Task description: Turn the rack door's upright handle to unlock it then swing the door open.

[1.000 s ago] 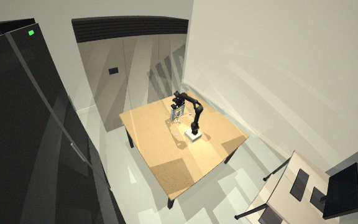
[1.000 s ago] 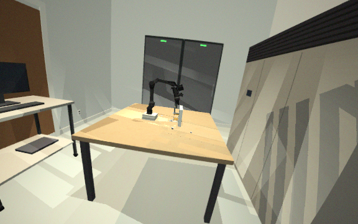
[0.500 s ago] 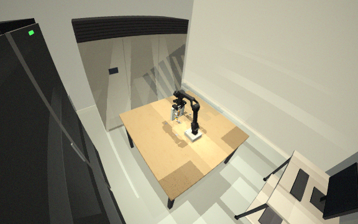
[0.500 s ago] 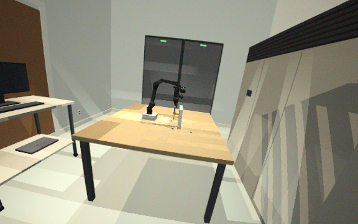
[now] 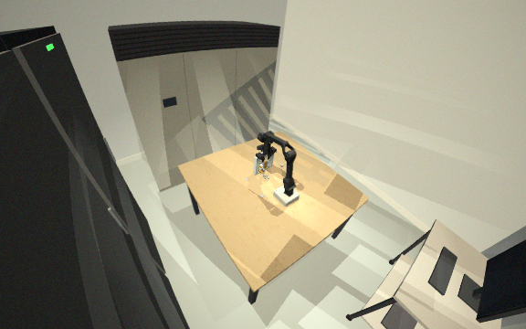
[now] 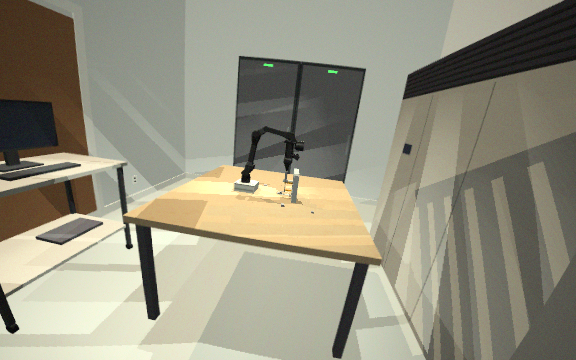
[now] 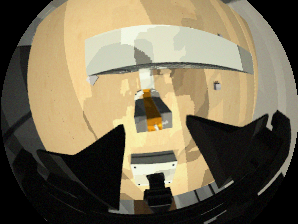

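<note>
The white rack frame (image 5: 257,165) (image 6: 295,186) (image 7: 170,47) stands upright on the table; the wrist view shows it from above as a pale band. No door panel shows swung out from it. The handle (image 7: 152,112), orange between dark grey sides, stands out from the rack on the side of the arm's base. My gripper (image 5: 265,157) (image 6: 287,170) (image 7: 156,124) points down above the handle. Its black fingers are open, one on each side of the handle in the wrist view, with a gap on both sides. The fingertips' height against the handle is hard to tell.
The arm's white base (image 5: 286,196) (image 6: 246,186) (image 7: 154,172) stands on the wooden table (image 5: 226,215) (image 6: 228,225). Several small grey pieces lie around the rack, one grey cube (image 7: 217,86) beyond the right finger and one piece (image 7: 92,79) near the frame's left end.
</note>
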Available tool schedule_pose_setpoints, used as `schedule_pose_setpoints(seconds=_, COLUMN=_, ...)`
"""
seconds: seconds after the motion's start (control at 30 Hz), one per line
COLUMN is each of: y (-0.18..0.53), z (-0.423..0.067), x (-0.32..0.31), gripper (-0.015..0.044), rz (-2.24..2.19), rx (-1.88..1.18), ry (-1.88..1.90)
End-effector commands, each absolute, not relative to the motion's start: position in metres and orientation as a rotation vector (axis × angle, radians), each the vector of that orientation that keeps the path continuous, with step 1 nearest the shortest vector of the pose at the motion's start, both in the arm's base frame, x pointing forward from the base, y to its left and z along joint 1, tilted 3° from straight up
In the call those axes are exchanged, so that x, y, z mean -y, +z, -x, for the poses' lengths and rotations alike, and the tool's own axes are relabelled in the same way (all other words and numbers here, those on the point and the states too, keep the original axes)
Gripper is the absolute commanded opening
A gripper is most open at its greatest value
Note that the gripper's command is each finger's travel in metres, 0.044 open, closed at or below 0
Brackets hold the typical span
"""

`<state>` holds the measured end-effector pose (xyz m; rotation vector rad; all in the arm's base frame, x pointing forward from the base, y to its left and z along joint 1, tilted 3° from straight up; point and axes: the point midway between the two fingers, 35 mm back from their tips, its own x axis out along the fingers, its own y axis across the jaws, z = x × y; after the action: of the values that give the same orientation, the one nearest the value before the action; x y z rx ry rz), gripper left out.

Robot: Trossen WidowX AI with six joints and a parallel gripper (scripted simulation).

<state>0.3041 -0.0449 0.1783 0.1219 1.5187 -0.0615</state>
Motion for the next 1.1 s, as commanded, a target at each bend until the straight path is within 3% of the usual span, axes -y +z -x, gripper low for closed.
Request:
schedule_pose_setpoints(seconds=0.0, y=0.171, z=-0.305, x=0.044, gripper=0.0300, rz=-0.123, rx=-1.518, ry=-0.055)
schedule_pose_setpoints(seconds=0.97, y=0.127, z=-0.305, x=0.042, gripper=0.0300, rz=-0.123, rx=-1.518, ry=-0.055)
schedule_pose_setpoints(seconds=1.07, y=0.127, z=-0.305, x=0.042, gripper=0.0221, rz=-0.123, rx=-1.518, ry=-0.055)
